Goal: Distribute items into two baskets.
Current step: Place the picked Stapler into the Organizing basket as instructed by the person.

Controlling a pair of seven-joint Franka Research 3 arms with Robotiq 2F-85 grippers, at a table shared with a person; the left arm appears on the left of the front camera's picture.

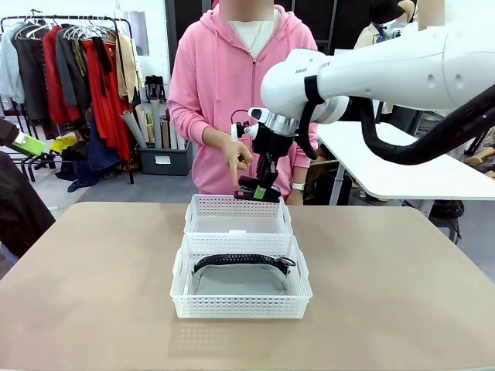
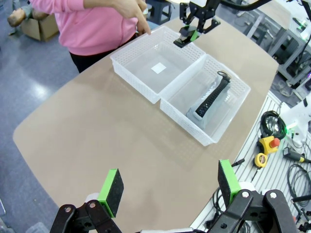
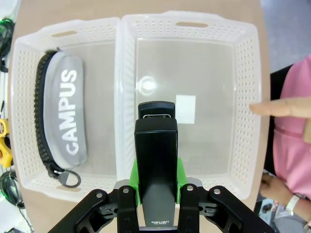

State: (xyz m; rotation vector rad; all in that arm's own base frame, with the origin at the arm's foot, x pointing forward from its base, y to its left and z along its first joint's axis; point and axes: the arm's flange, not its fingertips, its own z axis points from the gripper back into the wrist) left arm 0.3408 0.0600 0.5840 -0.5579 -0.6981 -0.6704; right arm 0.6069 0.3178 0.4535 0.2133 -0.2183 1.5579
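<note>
My right gripper (image 1: 259, 188) is shut on the small black stapler (image 1: 256, 186) and holds it just above the far basket (image 1: 203, 215), the one with a white label on its floor. From the right wrist the stapler (image 3: 155, 155) sits between the green pads (image 3: 133, 179), over that basket (image 3: 243, 73). The grey pouch (image 1: 240, 280) with its black ridged strap lies in the near basket (image 1: 182, 294); the right wrist view also shows the pouch (image 3: 65, 116). My left gripper (image 2: 170, 182) hangs open, high above the table's corner, with nothing in it.
The person in a pink hoodie stands at the far edge, and a hand (image 1: 238, 158) points a finger down at the far basket's rim, close to my right gripper. A yellow button box (image 2: 268, 143) and cables lie beside the table's edge.
</note>
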